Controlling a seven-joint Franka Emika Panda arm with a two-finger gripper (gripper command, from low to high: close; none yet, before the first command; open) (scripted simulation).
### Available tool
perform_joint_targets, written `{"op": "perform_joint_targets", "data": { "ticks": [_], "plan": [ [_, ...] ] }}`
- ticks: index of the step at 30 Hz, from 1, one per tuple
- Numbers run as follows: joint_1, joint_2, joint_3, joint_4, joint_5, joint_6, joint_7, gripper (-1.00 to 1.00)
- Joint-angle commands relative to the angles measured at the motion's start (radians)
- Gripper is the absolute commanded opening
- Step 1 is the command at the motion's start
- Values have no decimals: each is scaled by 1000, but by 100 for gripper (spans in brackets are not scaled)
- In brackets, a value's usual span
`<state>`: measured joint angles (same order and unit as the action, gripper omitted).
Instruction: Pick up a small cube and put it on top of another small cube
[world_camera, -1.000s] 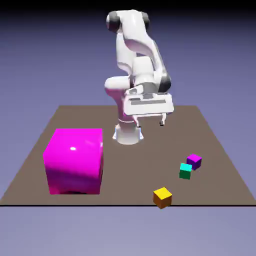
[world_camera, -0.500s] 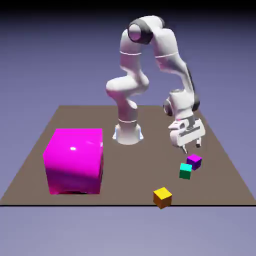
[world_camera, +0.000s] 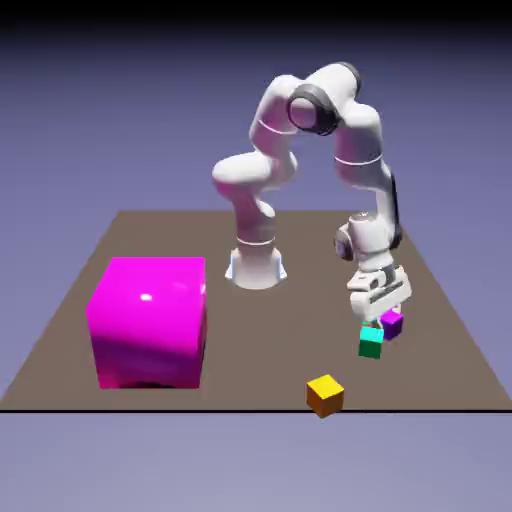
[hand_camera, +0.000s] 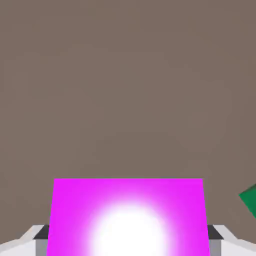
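Between the jaws (hand_camera: 128, 241), the small purple cube (hand_camera: 128, 200) is pinched, its sides met by both fingertips (hand_camera: 44, 232). Just beside them, the small green cube (world_camera: 371, 343) is seen resting on the bench (world_camera: 270, 340). Farther off, an orange cube (world_camera: 325, 396) is set near the bench's edge; well apart from the jaws, a large magenta block (world_camera: 152, 322) is seen.

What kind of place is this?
It looks like a pretend place made on a computer: a robot arm on a brown table, bright plain cubes, and just blue-violet all around, with no room showing.
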<state>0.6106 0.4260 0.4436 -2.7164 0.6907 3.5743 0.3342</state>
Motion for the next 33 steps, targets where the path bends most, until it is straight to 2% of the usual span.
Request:
{"op": "perform_joint_targets", "data": {
  "ticks": [1, 7, 21, 23, 29, 30, 33],
  "plan": [
    [5, -36, 2, -14, 18, -21, -4, -100],
    [28, -195, 12, -77, 91, -117, -20, -100],
    [-226, -205, -495, 285, 53, -595, -531, -100],
    [-230, -205, -503, 290, 52, -603, -539, -100],
    [-381, 12, -311, 410, 230, -483, -723, -100],
    [-381, 12, -311, 410, 230, -483, -723, 100],
    [-331, -60, -375, 370, 171, -523, -661, 100]
  ]
}}
